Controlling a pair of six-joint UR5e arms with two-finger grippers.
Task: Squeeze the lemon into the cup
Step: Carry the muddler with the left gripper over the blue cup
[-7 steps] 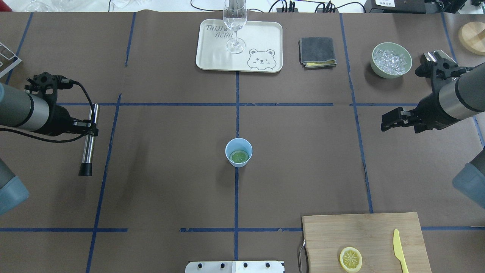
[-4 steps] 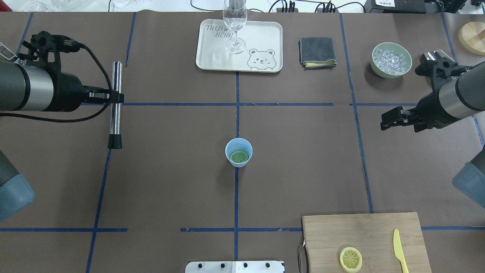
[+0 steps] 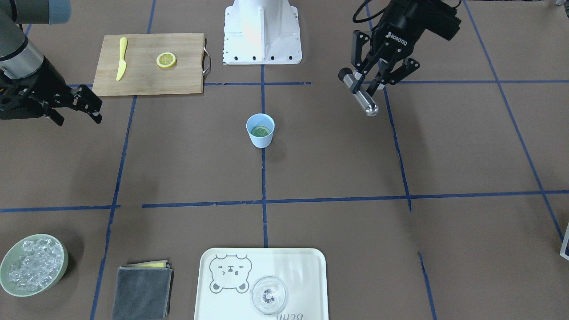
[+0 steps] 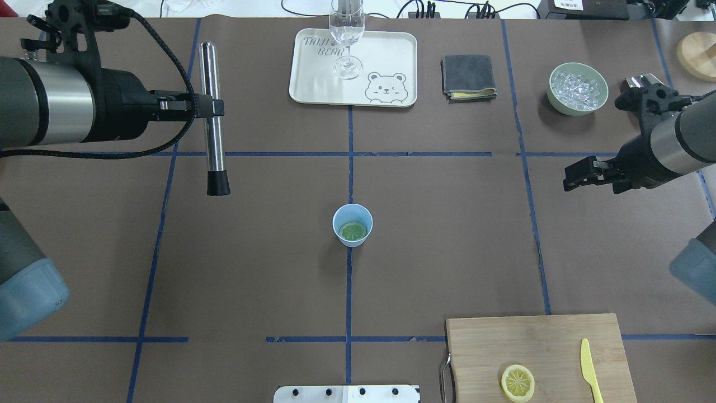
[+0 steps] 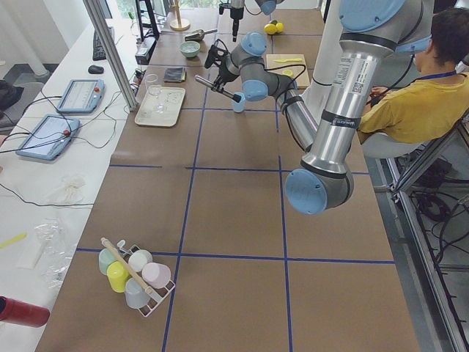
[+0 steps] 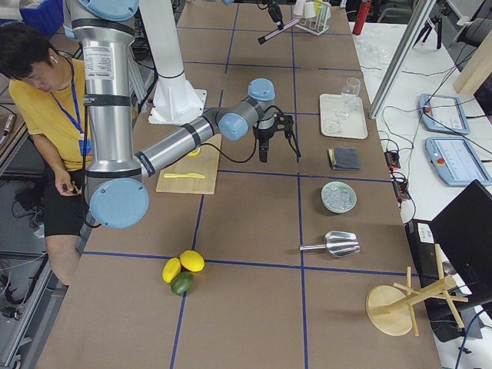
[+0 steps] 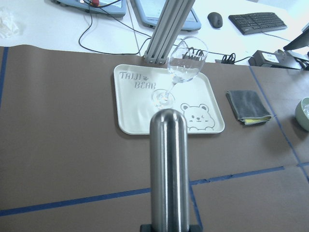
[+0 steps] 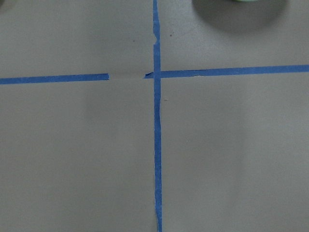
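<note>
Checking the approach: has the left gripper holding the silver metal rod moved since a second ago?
Yes. In the overhead view the left gripper and its silver metal rod moved away from the robot and rightward, across the horizontal blue tape line.

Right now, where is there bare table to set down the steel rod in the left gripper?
Bare paper surrounds the small light-blue plastic cup, up to the cream bear-printed tray and the wooden cutting board; both are occupied.

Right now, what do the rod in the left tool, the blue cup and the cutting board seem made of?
The long silver rod with black tip: likely polished metal, mirror-like sheen; the tip looks rubber or plastic. The light-blue tapered cup: probably plastic, matte and opaque. The pale rectangular cutting board: wood or bamboo, visible grain.
</note>
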